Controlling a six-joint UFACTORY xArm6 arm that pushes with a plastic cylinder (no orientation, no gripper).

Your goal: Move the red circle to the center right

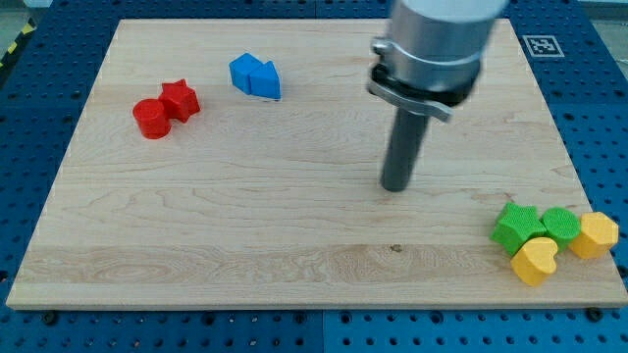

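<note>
near the surface (294, 235) middle, my tip (395, 187) rests well right of the red circle (150, 119), which touches the red star (181, 99); no gripper fitted, only a bare rod.

This looks like a robotics lab. A wooden worktop (294, 226) lies on a blue perforated plate (599, 98) with regular holes. A printed marker (539, 45) sits at the corner, and yellow-black tape (15, 44) shows at the view's top left.
</note>
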